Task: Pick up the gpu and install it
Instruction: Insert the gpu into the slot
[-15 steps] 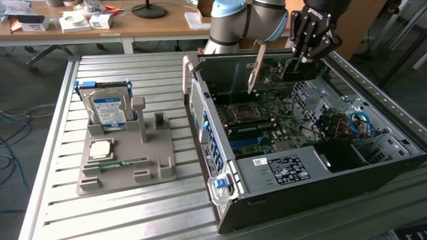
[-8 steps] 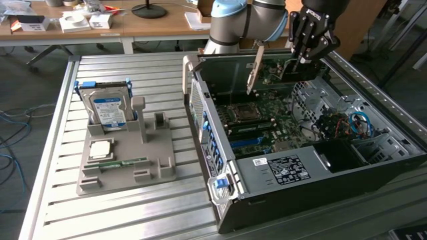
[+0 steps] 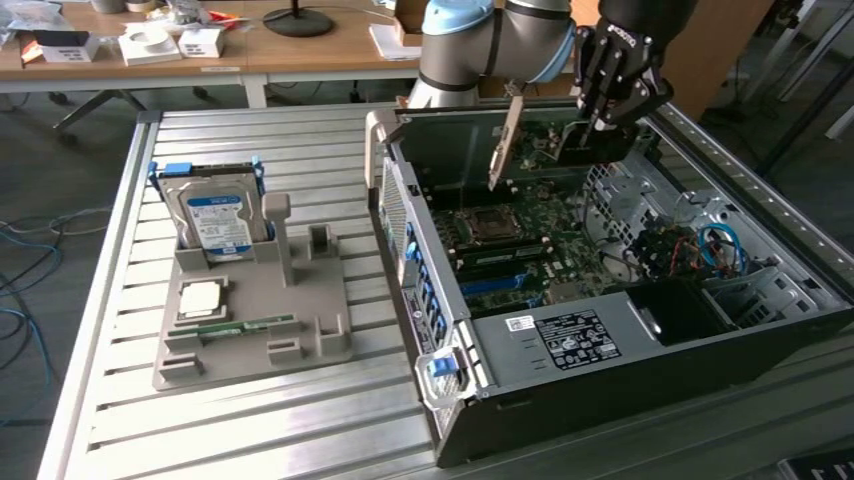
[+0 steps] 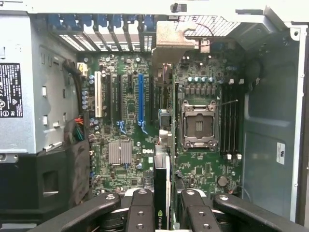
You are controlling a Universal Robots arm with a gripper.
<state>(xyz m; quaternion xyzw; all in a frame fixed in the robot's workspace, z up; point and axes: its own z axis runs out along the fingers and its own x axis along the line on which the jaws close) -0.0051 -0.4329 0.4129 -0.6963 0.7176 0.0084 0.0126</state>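
**Slatted metal table (image 3: 120, 400), open computer case (image 3: 561, 340), gpu (image 3: 587, 150) pinched in the gripper (image 3: 601, 125)**

Exterior view: the case lies on its side on the table, motherboard (image 3: 567, 215) facing up; the gripper hangs over the far end, jaws pinching the gpu, which stands on edge above the board; the card's long axis runs across the case, with its silvery bracket (image 3: 503, 140) at the end toward the exterior view's left, nearly upright and slightly tilted; whether the lower edge touches a slot cannot be told; well apart, a grey holder (image 3: 314, 330) carries an upright hard drive (image 3: 214, 215), a processor chip (image 3: 200, 298) and a memory stick (image 3: 247, 327).

Wrist view: the gpu (image 4: 161, 181) shows edge-on as a thin dark strip between the black fingers (image 4: 142, 203) of the gripper (image 4: 166, 203); its long axis points away toward the slotted rear wall, bracket (image 4: 170, 46) at that far end; the card's line runs between a blue slot (image 4: 141, 99) and the empty processor socket (image 4: 198, 125), a placing plainer here, while the exterior view gives its stand above the board.
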